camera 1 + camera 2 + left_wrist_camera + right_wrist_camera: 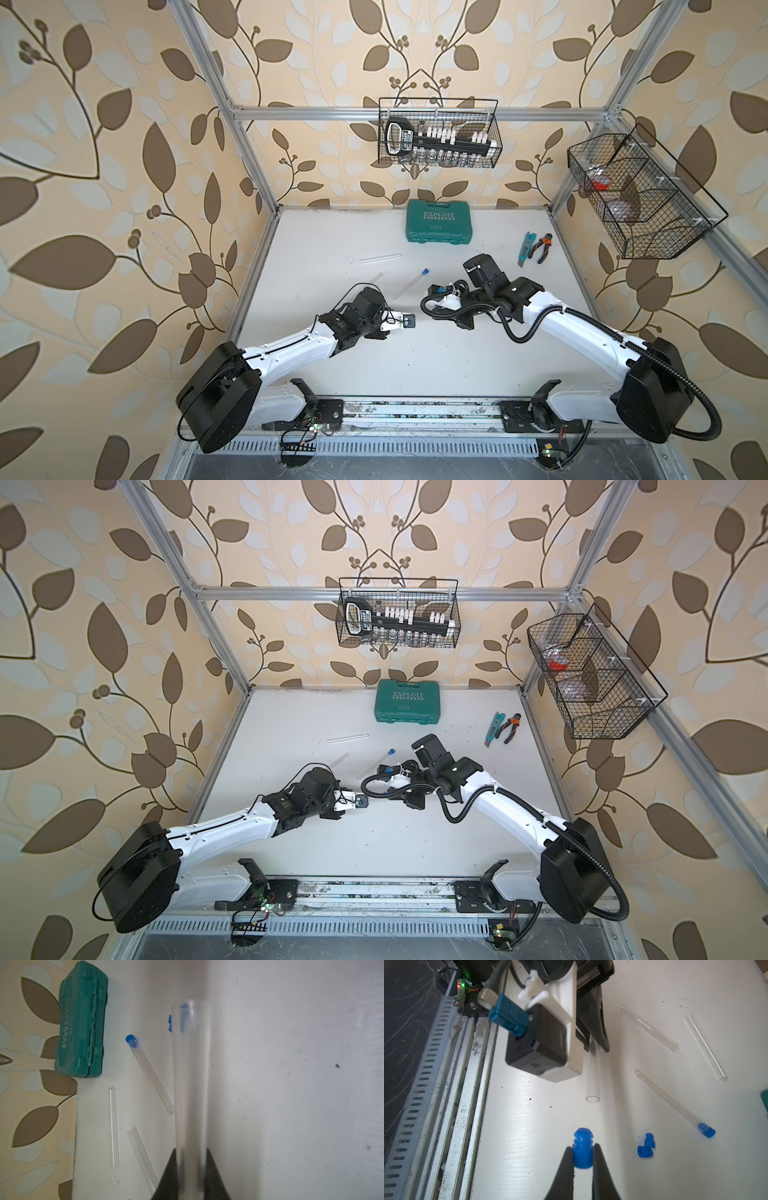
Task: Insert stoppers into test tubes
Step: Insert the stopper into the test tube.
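— White worktop point(374, 365) fills the lower middle of the frame in both top views; what is the largest thing on it?

— Green tool case point(437, 220), shut, at the far edge, upper middle of the frame; the two arms reach in from the lower corners, their grippers facing each other at centre.

— And the left gripper point(192, 1153)?

— Narrow, clamped on a clear test tube point(191, 1084); the tube's open mouth points toward the right gripper point(582, 1153); that one is narrow too, pinching a blue stopper point(582, 1136) with its ribbed end toward the mouth; stopper and mouth are apart, not yet joined.

— The other tubes?

— Three lie flat just above centre; a capped tube point(409, 282) with blue in its end; a bare tube point(380, 258) up and to the left of it; a second bare tube point(143, 1159) below the first bare one.

— Smallest?

— Two loose stoppers point(645, 1151), touching each other on the worktop, near the capped tube's blue end.
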`<state>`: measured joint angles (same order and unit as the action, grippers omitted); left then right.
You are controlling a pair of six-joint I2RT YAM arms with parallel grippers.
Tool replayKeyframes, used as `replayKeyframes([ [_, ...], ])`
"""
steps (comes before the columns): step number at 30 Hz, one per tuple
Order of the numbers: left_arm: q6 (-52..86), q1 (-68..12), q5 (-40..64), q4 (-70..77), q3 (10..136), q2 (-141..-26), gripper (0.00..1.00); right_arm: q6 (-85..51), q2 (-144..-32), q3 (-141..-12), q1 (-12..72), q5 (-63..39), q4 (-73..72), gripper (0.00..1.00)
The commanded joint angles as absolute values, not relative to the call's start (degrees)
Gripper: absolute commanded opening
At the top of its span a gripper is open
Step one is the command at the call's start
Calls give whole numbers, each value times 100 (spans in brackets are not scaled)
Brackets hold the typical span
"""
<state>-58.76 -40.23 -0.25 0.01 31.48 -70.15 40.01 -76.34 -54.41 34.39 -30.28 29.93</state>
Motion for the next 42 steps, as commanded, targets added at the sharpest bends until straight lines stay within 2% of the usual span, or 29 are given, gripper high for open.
replayKeyframes([
  [1, -6092, -4087, -116, 436, 2990, -6844, 0, 3824, -7777, -5384, 3546, -3244, 2923, 13],
  [24, -6230, -4105, 299, 791, 2694, -6451, 0, 3261, -8242, -5455, 3797, -2971, 2408, 13],
  [42, -6584, -4392, -70, 699, 2724, -6477, 0, 2838, -8731, -5914, 3946, -2689, 2498, 11],
])
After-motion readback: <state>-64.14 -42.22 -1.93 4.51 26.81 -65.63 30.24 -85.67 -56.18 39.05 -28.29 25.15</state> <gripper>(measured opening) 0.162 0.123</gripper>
